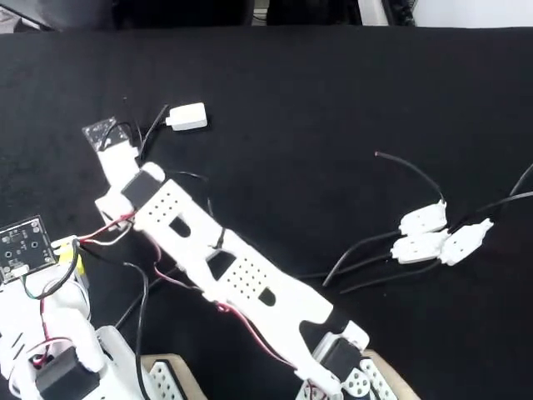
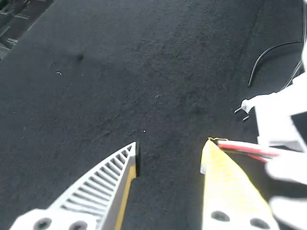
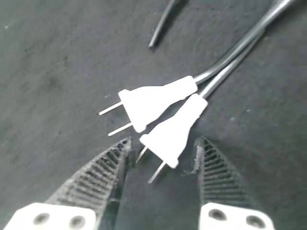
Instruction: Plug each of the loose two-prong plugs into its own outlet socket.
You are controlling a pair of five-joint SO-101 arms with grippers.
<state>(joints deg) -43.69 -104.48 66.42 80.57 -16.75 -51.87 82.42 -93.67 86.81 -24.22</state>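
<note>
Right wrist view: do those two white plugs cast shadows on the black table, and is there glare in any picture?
Right wrist view: even light, hardly any shadow under the plugs, a slight glint on their metal prongs. High view: the matte black table gives no glare; the white arm stands out brightly. Left wrist view: a white arm piece at the edge looks washed out.

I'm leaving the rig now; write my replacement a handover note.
Left gripper: open, empty, over bare table.
Right gripper: open, straddling one plug; second plug beside it, both loose.
Three white connectors lie together across the table; sockets or not, cannot tell. A white block lies near the right gripper.
Done: neither plug inserted. Left: grasp and insert both.
</note>
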